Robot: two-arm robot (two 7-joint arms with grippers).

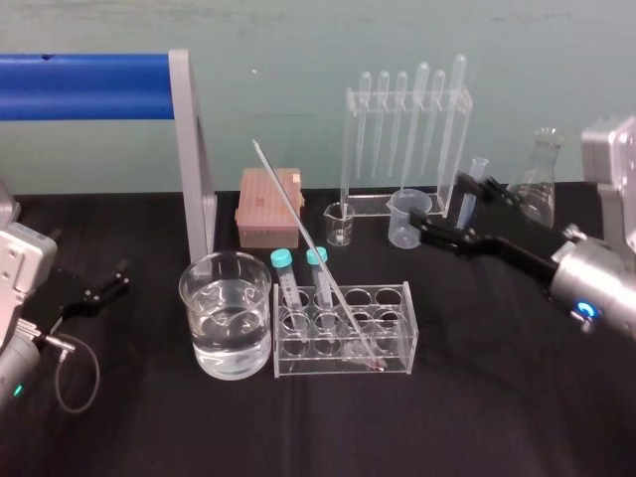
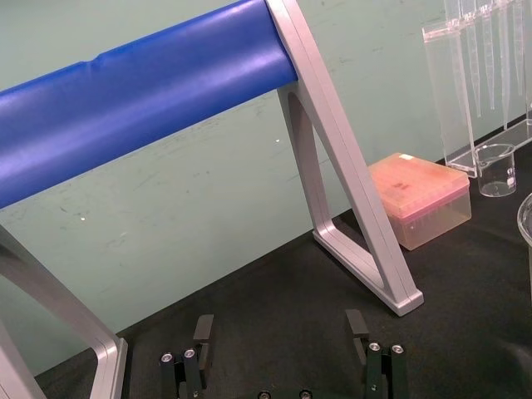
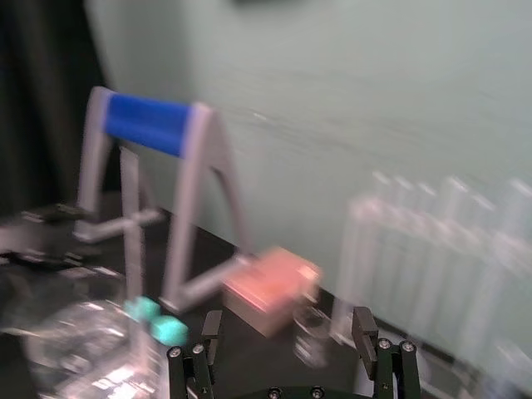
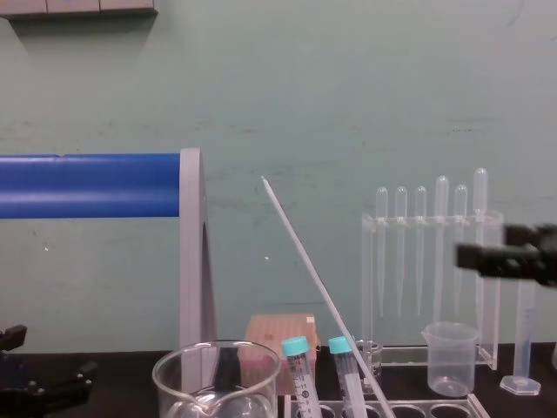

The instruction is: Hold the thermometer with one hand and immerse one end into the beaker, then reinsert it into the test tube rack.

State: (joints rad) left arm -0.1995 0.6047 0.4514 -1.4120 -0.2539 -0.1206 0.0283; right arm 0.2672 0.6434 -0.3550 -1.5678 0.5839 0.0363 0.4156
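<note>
Reaching with the wide-open right tool [image 1: 440, 202] for the long, thin clear glass thermometer [image 1: 309, 238] leaning to its left, grip mid-shaft gently; left tool [image 1: 107, 283] rests open.

The thermometer [image 1: 316, 253] stands slanted in the test tube rack [image 1: 343, 343], its lower end in a front right hole and its top leaning back and left. Two teal-capped tubes [image 1: 284, 273] fill the rack's back left holes. The beaker [image 1: 225, 316], partly full of clear liquid, sits just left of the rack, a little left of the middle of the counter. The right hand [image 1: 444, 204], fingers apart, reaches in toward the back right, beside the plastic beaker [image 1: 409, 217]. The left hand [image 1: 119, 275] lies by the left edge.
</note>
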